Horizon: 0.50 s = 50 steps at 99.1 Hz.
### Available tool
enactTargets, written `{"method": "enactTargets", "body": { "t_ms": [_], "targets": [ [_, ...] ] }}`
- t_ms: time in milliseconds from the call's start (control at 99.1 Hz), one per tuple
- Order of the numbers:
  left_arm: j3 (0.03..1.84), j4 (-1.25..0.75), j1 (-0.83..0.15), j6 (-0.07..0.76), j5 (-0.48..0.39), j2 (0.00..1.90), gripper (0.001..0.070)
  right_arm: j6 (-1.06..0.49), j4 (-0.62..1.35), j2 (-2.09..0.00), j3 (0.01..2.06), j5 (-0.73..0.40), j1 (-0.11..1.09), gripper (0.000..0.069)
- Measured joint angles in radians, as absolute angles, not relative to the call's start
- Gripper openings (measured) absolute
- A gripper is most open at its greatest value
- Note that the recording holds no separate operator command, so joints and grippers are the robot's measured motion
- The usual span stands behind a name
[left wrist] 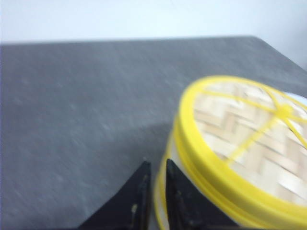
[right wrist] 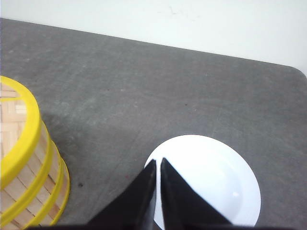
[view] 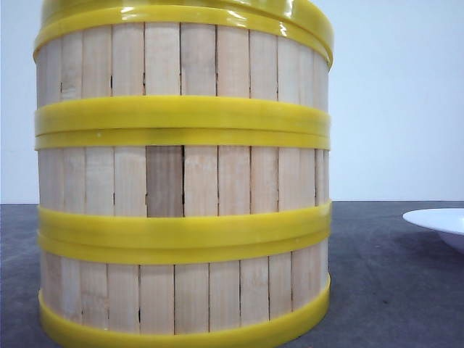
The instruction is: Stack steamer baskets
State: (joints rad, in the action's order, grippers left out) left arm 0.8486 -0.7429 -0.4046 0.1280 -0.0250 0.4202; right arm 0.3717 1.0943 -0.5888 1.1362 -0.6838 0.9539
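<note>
The left gripper is nearly closed, empty, beside the lid topping the baskets. The right gripper, closed and empty, hangs over the plate. The front view best shows all three tiers stacked.

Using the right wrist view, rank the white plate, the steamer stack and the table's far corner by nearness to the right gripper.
1. White plate, directly under the right gripper.
2. Steamer stack, off to one side.
3. Table's far corner, by the wall.
</note>
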Motion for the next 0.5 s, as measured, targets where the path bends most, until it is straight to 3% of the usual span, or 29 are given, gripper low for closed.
{"method": "enactTargets", "body": {
  "t_ms": [313,505],
  "targets": [
    [0.537,-0.472,-0.181,0.059,-0.022,0.266,0.003,0.372,1.094,-0.589,1.136,-0.684,0.954,0.001],
    [0.304,-0.323,-0.099,0.044,0.062,0.155,0.003,0.372,1.094,-0.589,1.136,-0.684,0.954,0.001]
  ]
}}
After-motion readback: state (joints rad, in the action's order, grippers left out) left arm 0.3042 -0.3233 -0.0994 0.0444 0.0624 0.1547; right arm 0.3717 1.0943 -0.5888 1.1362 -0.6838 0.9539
